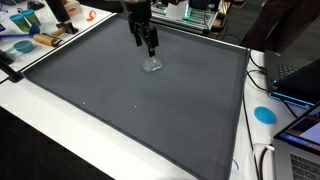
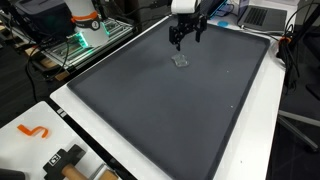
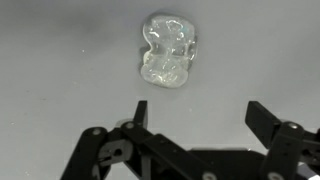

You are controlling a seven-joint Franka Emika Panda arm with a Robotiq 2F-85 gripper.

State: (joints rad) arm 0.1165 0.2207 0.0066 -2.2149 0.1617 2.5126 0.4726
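Clear and glassy, the small piece (image 3: 168, 50) I am working over lies flat on the dark grey mat (image 3: 60, 40). In my wrist view it sits just ahead of the gripper (image 3: 200, 112), a little to one side of the gap between the fingers. It is lumpy and pinched at the middle; whether it is glass or plastic I cannot tell. The jaws stand wide apart with nothing between them, and neither of the fingertips (image 3: 140, 108) touches the piece.

In an exterior view the gripper (image 1: 149, 44) hangs just above the mat, with the piece (image 1: 152, 65) close below its tips and apart from them. The same shows in an exterior view from another spot: gripper (image 2: 186, 38) above, piece (image 2: 181, 60) just beneath.

The mat covers most of the white table (image 1: 40, 120), and the piece lies toward the end where my arm comes in. Well apart from it, off the mat, I see a blue disc (image 1: 264, 114) and an orange hook (image 2: 35, 131).
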